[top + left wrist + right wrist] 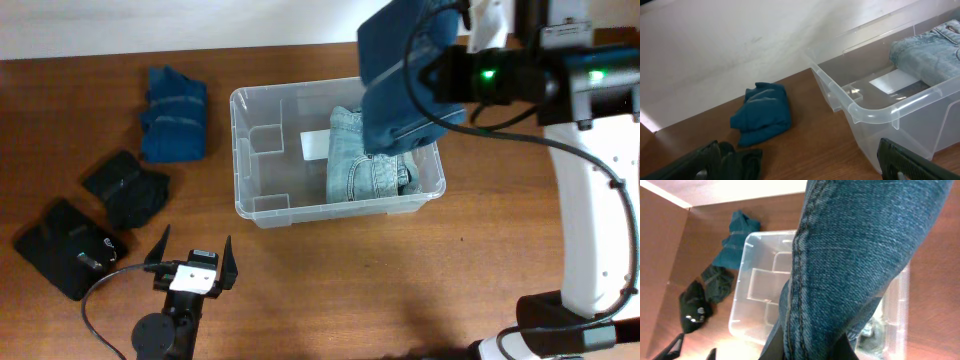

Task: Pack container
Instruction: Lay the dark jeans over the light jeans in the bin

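The clear plastic container [262, 205] stands mid-table with a white label [315, 144] on its bottom and light-blue folded jeans [357, 172] in its right half. My right gripper [432, 68] is shut on dark-blue jeans [395, 80] and holds them above the container's right end. In the right wrist view the dark jeans [860, 255] fill the frame and hide the fingertips, with the container [747, 295] below. My left gripper [192, 258] is open and empty in front of the container's left end; its fingers [805, 165] frame bare table beside the container [875, 112].
A teal folded garment [175, 112] lies left of the container, also in the left wrist view [762, 112]. Two black garments [125, 187] [65, 245] lie at the far left. The wall edge runs along the back.
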